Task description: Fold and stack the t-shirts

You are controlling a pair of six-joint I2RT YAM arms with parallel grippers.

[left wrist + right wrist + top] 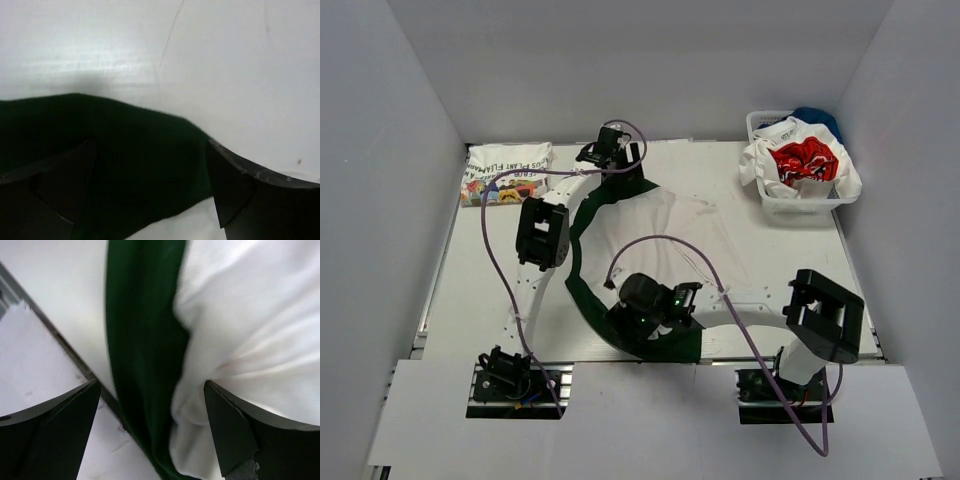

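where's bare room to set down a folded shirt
Bare table between the spread tee and the basket, down the right edge; also the left strip nearer than the folded tee. Centre is crowded: that tee under the left gripper and right gripper.

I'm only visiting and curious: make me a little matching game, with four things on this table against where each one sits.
1 folded t-shirt
2 green-and-white t-shirt
3 basket
4 red-printed t-shirt

A in the basket
B far left corner
C spread mid-table
D far right corner

Pairs: 1-B, 2-C, 3-D, 4-A
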